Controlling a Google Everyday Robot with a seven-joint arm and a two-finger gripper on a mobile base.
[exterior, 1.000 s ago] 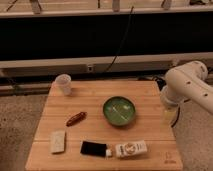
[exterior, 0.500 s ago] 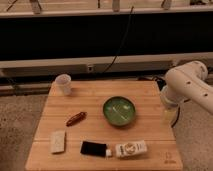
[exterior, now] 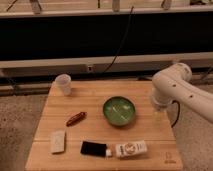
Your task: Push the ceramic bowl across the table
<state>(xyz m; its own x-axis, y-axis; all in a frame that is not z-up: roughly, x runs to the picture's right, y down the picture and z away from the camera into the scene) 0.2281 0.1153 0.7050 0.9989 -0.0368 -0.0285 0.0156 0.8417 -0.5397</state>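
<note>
Nearest, a white tube-shaped pack lies along the front edge of the square bamboo-wood desk. Mid-desk sits the round glossy green ceramic bowl, with wood bare but for a small brown sausage-shaped object to its left, judged its push lane. The gripper hangs just right of the bowl under the white arm, still high above the desk. How far open it is cannot be told.
</note>
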